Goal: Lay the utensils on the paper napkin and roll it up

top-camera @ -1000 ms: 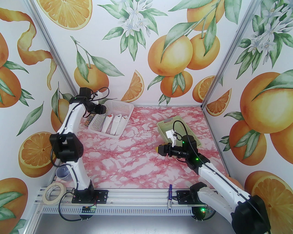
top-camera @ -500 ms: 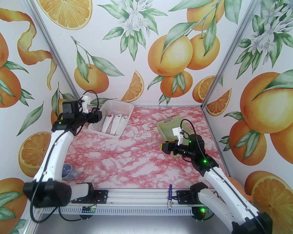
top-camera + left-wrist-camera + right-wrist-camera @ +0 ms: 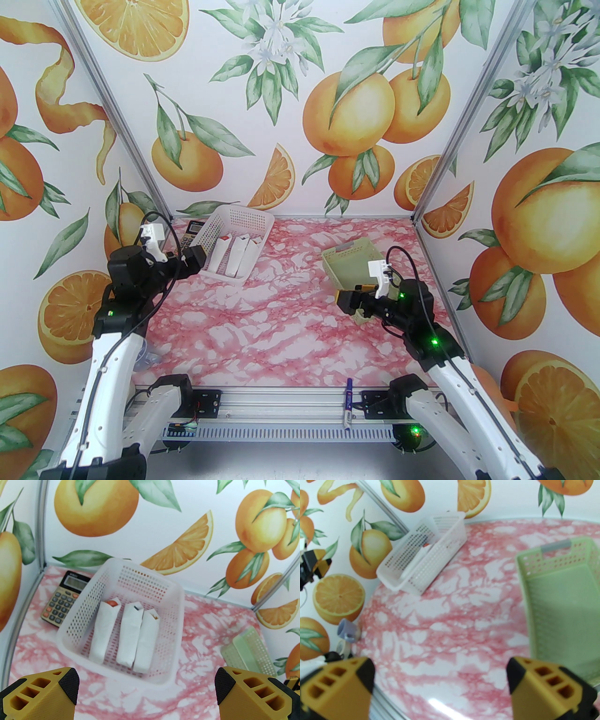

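Note:
Three rolled white paper napkins (image 3: 127, 637) lie side by side in the white perforated basket (image 3: 140, 580) at the back left (image 3: 243, 215). Utensil tips peek from their far ends: an orange-red one (image 3: 112, 603) from the left roll, a dark one (image 3: 137, 607) from the middle roll. My left gripper (image 3: 194, 258) (image 3: 147, 691) hovers open and empty just near-left of that basket. My right gripper (image 3: 346, 302) (image 3: 440, 686) is open and empty above the table, at the near-left corner of the green basket (image 3: 347, 255).
The green basket (image 3: 557, 562) at the right is empty. A calculator (image 3: 63, 597) lies left of the white basket against the wall. A blue-and-white marker (image 3: 348, 410) rests on the front rail. A small bluish cup (image 3: 348, 630) sits by the left arm's base.
The left arm has drawn back toward the near edge, away from the white basket's left rim. Both grippers have opened wider.

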Controlling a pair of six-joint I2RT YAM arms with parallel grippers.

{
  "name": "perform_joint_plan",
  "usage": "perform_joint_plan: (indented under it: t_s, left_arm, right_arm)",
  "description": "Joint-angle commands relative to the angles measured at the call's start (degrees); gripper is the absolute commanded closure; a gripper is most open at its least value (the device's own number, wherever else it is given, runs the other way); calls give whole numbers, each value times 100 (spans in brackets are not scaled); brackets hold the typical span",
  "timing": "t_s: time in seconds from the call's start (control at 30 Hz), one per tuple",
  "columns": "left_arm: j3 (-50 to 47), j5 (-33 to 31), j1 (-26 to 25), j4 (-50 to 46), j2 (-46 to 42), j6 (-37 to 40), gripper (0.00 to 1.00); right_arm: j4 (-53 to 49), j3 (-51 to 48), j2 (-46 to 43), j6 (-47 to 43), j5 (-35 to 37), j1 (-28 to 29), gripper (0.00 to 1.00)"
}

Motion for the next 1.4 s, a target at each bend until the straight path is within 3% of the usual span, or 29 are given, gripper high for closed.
perform_joint_plan:
  t_s: [0.0, 0.2, 0.57, 0.73, 0.9, 1.37]
  left_arm:
    - [-268, 58, 21, 39, -422, -52, 0]
    - [-1385, -543, 24, 360, -1074, 29, 0]
    - [-2213, -1283, 35, 1069, -1545, 348, 0]
    - [-2682, -1672, 27, 1735, -1430, 581, 0]
    - [-2899, -1744, 19, 2402, -929, 502, 0]
    - [-3136, -1778, 19, 3025, -179, 822, 0]
  right_arm:
    - [-447, 227, -158, -44, 658, -49, 0]
    - [-886, 409, -152, -496, 1766, -252, 0]
    - [-360, 110, -115, -944, 2525, -964, 0]
    - [734, -722, -151, -1150, 3417, -1158, 0]
    - [1901, -1423, -97, -1309, 3839, -1166, 0]
    - [4840, -2354, 1738, -1628, 3800, -1174, 0]
